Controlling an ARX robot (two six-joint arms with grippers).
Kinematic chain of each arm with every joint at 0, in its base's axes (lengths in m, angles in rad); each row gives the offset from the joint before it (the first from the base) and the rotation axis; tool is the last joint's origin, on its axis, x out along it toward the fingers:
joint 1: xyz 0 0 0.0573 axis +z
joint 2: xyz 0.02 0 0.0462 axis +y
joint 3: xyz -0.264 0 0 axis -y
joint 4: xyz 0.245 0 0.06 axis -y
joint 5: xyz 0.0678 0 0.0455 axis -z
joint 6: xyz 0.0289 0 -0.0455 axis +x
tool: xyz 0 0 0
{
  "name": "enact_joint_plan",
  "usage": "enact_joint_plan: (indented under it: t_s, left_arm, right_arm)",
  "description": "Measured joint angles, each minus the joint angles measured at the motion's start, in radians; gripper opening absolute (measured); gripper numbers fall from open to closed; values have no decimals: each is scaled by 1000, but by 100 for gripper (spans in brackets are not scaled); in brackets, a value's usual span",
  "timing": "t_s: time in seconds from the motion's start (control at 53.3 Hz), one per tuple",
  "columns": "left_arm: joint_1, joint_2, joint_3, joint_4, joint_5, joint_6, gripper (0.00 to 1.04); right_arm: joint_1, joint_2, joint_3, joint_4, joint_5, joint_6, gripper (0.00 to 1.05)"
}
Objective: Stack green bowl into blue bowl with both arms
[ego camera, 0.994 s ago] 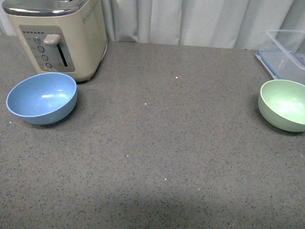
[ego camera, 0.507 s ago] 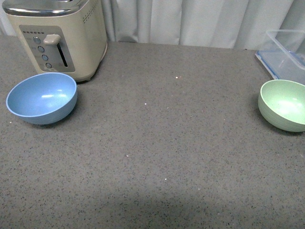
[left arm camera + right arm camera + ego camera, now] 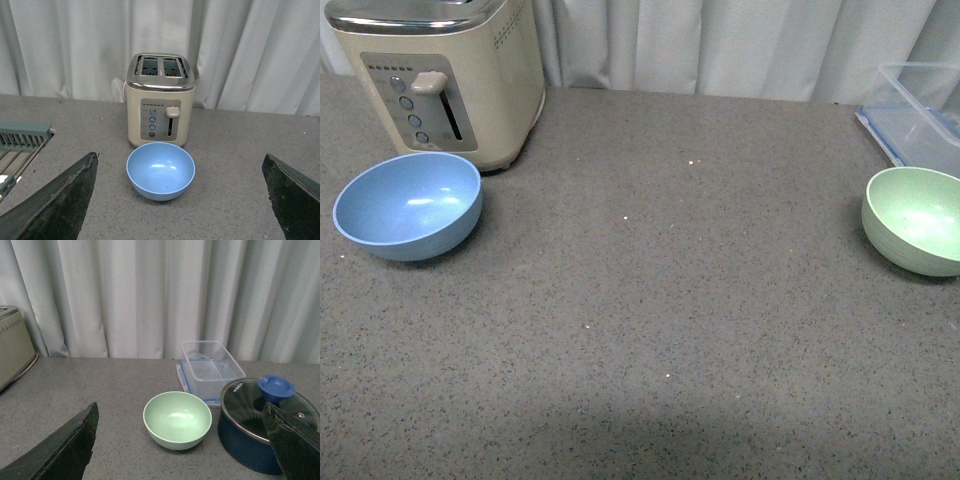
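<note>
Green bowl (image 3: 917,220) – position: upright on the grey speckled table (image 3: 670,320), at the far right edge of the front view, empty, nothing touching it.

Right gripper (image 3: 180,405): released. The two dark fingers (image 3: 60,450) stand wide apart at the sides of the right wrist view, with nothing between them. The green bowl lies ahead of the gap, clear of both fingers.

Left gripper (image 3: 179,157): released. Its fingers (image 3: 60,202) are likewise spread wide and grasp nothing. The blue bowl (image 3: 408,205) lies ahead of that gap, untouched.

Neither arm appears in the front view.

Blue bowl – position: upright and empty at the left side of the table, well apart from the green bowl, with the bare middle of the table between them. A cream toaster (image 3: 450,75) stands just beyond it, at the far left; contact between bowl and toaster cannot be determined.

Right side of scene: a clear plastic container (image 3: 925,110) with blue trim sits beyond the green bowl, near it. A dark blue pot (image 3: 250,445) stands just to the right of the green bowl; its glass lid (image 3: 250,405) carries a blue knob (image 3: 276,387).

Left side of scene: part of a pale green rack (image 3: 20,142) shows to the left of the toaster.

Background: a light curtain (image 3: 720,45) hangs along the far edge of the table.
</note>
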Motion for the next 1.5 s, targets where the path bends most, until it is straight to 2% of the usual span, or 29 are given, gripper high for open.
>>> enact_joint_plan:
  t_s: [0.281, 0.394, 0.507, 0.638, 0.788, 0.919, 1.163, 1.501]
  left_arm:
    - [0, 2, 1, -3, -4, -1, 98]
    - [8, 80, 27, -112, -18, -57, 98]
    - [24, 192, 32, -65, -21, -100, 98]
    - [7, 427, 68, 97, -54, -137, 98]
    - [-14, 819, 176, 311, -99, -226, 98]
    - [-27, 1204, 314, 370, -84, -348, 98]
    - [-31, 1608, 535, 379, -129, -428, 98]
    - [26, 1851, 727, 296, -176, -475, 98]
  right_arm:
    - [0, 0, 0, 0, 0, 0, 96]
    - [0, 0, 0, 0, 0, 0, 96]
    - [0, 0, 0, 0, 0, 0, 96]
    - [0, 0, 0, 0, 0, 0, 96]
    - [0, 0, 0, 0, 0, 0, 96]
    - [0, 0, 0, 0, 0, 0, 96]
    - [0, 0, 0, 0, 0, 0, 96]
    - [0, 0, 0, 0, 0, 0, 96]
